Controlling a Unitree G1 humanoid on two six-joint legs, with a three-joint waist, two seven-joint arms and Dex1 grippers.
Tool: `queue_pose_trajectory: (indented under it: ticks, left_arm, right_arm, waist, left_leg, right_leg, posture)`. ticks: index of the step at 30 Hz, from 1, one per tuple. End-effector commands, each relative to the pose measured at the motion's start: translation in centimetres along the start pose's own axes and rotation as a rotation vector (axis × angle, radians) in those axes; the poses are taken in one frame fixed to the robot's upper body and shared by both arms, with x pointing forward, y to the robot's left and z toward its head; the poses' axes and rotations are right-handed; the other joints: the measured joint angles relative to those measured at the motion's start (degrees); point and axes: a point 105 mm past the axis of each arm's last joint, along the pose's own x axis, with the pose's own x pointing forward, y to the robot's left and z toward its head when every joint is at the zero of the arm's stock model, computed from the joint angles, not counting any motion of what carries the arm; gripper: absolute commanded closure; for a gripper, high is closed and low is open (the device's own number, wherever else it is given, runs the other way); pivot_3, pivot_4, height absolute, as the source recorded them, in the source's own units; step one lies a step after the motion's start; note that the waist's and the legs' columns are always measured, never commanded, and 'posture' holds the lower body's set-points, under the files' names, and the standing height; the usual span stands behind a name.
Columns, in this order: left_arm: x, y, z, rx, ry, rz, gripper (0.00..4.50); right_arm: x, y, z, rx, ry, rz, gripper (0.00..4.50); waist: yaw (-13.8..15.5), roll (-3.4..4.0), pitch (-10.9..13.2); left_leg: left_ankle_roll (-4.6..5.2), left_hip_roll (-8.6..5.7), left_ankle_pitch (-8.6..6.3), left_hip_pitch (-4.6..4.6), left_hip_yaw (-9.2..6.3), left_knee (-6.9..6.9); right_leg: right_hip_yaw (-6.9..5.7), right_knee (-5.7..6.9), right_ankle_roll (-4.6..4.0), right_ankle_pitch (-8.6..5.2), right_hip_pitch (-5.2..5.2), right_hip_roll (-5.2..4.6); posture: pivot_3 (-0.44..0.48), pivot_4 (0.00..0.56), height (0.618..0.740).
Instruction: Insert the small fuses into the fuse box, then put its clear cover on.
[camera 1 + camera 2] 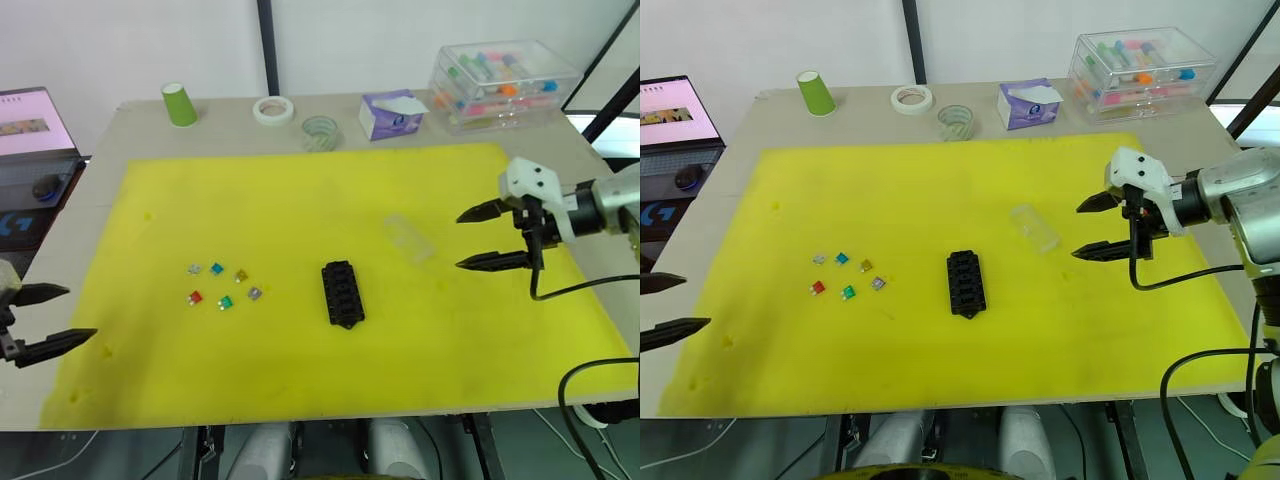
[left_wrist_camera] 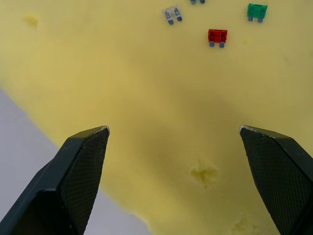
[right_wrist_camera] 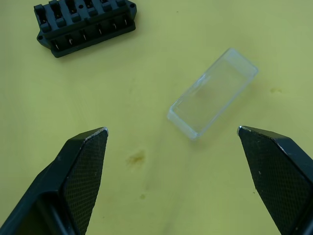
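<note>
Your six small fuses (image 1: 847, 274) lie loose on the yellow mat (image 1: 940, 360), just left of the empty fuse box (image 1: 966, 283). They look light, hard and slick; pinch each across its plastic body, blades down. The clear cover (image 3: 212, 92) rests right of the box. Your left hand (image 1: 50, 319) and right hand (image 1: 1078, 228) are both released, holding nothing.
</note>
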Motion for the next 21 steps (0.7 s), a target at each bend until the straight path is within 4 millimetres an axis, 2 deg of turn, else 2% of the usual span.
queue_pose_trajectory:
  ticks: [1,5,21]
  left_arm:
    - [-0.35,0.44,0.74,0.029,-0.015,0.016,0.04]
    - [-0.34,0.41,1.34,0.003,-0.037,0.004,0.04]
    - [0.27,-0.09,0.81,-0.007,-0.011,-0.016,0.04]
  right_arm:
    - [-0.99,-0.18,0.98,-0.046,-0.018,-0.036,0.00]
    - [-0.89,-0.13,1.02,-0.047,-0.020,-0.035,0.00]
    - [-0.72,0.09,1.00,-0.038,-0.029,-0.032,0.00]
  waist:
    - [0.01,0.00,0.00]
    - [0.00,0.00,0.00]
    - [-0.01,0.01,0.01]
  left_leg:
    - [0.00,0.00,0.00,0.00,0.00,0.00]
    - [0.00,0.00,0.00,0.00,0.00,0.00]
    - [0.00,0.00,0.00,0.00,0.00,0.00]
  right_leg:
    - [0.00,0.00,0.00,0.00,0.00,0.00]
    - [0.00,0.00,0.00,0.00,0.00,0.00]
    - [0.00,0.01,0.00,0.00,0.00,0.00]
  posture:
    - [0.000,0.150,0.740]
    - [0.000,0.150,0.740]
    - [0.000,0.150,0.740]
